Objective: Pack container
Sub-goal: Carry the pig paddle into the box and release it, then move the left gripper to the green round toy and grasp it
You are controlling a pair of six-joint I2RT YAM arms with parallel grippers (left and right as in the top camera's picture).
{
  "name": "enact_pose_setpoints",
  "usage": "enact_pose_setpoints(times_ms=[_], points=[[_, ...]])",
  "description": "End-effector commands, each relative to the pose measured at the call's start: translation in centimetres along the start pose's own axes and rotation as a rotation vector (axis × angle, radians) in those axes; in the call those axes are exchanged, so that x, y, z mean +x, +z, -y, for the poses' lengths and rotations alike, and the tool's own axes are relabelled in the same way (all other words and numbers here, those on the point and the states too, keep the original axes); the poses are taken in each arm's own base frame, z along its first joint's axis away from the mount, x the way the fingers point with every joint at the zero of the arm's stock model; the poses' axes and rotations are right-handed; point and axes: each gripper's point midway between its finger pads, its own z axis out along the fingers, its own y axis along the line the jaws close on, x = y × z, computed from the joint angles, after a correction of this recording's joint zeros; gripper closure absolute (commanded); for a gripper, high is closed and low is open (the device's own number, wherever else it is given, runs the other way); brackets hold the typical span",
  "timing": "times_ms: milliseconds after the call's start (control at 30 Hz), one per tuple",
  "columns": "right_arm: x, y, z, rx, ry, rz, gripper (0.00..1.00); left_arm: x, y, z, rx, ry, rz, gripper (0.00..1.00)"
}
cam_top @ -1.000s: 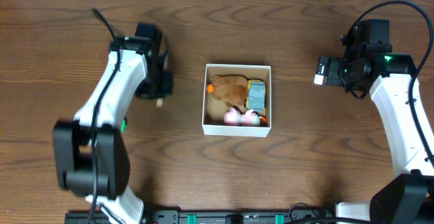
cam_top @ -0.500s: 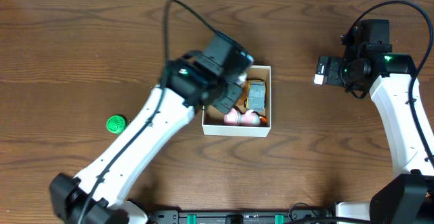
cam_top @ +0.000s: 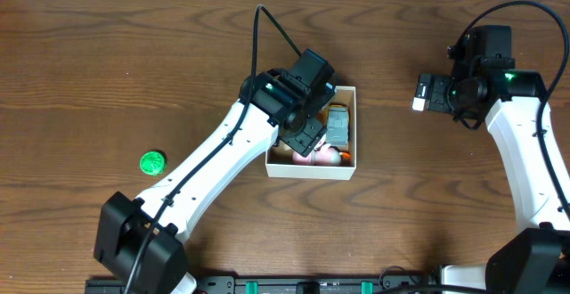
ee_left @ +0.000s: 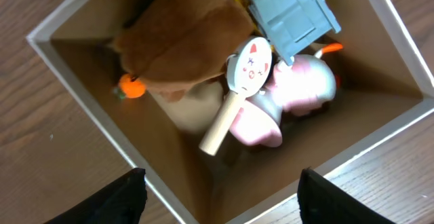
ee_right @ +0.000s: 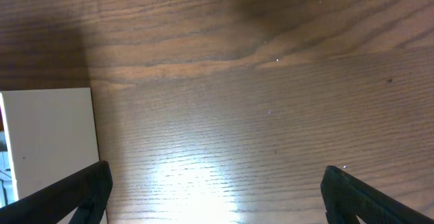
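The container (cam_top: 311,171) is a shallow white-walled box with a brown inside (ee_left: 339,125), at the table's middle. In it lie a brown plush (ee_left: 183,41), a blue-grey toy (ee_left: 288,10), pink toys (ee_left: 298,81) and a wooden stick with a white face disc (ee_left: 237,91) resting on top. My left gripper (cam_top: 303,134) hovers over the container, open (ee_left: 220,183), nothing between its fingers. My right gripper (cam_top: 426,92) hangs open (ee_right: 215,183) over bare table to the right of the container.
A small green round thing (cam_top: 152,162) lies on the wood at the left. The container's white outer wall (ee_right: 47,142) shows at the left edge of the right wrist view. The left arm (cam_top: 223,160) stretches diagonally from the front left.
My left arm swung from the table's left side to above the container and its jaws opened. The green thing came into view. The right arm stayed still.
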Motion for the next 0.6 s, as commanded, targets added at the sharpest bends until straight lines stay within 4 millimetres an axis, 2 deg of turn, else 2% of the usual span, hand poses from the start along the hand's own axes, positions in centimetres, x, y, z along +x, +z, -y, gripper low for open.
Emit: enact_pose_setpoints(times_ms=[0, 133, 267, 367, 467, 533, 567], points=[[0.1, 0.1, -0.1, -0.007, -0.008, -0.005, 0.01, -0.3, -2.3, -2.1, -0.095, -0.073, 0.058, 0.25], [0.0, 0.1, -0.1, -0.007, -0.013, -0.001, 0.01, -0.1, -5.0, -5.3, -0.162, -0.242, 0.131, 0.22], [0.2, 0.1, -0.1, -0.006, -0.034, -0.009, 0.01, 1.8, -7.9, -10.1, -0.207, -0.472, 0.182, 0.19], [0.4, 0.1, 0.0, -0.005, -0.037, -0.016, 0.01, 5.0, -10.2, -15.0, -0.263, -0.696, 0.201, 0.15], [0.4, 0.1, 0.0, -0.005, -0.037, -0.016, 0.01, 9.5, -12.5, -19.8, -0.335, -0.930, 0.208, 0.12], [0.4, 0.1, 0.0, -0.005, -0.037, -0.016, 0.01, 12.8, -13.7, -22.3, -0.370, -1.063, 0.202, 0.10], [0.4, 0.1, 0.0, -0.005, -0.037, -0.016, 0.01, 13.5, -13.9, -22.8, -0.372, -1.094, 0.201, 0.10]])
